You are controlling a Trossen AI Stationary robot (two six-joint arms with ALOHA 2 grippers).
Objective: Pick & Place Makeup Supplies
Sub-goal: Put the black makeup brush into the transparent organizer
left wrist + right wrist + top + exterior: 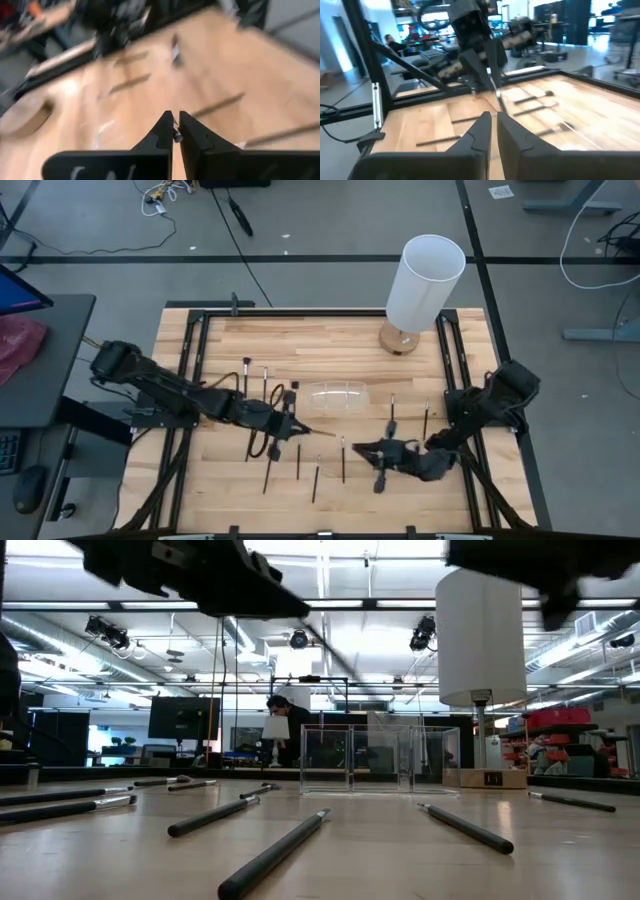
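Left fingers point(296, 430) pinch a brush point(318, 433), its long axis pointing past their tips toward the holder point(337, 398), near beyond. Right fingers point(374, 451) narrow, empty; other brushes point(297, 462) scattered on desk point(330, 340).

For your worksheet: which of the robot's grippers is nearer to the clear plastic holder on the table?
Left. The left gripper sits just beside the clear plastic holder, toward its near-left corner; the right gripper is lower on the table, farther off.
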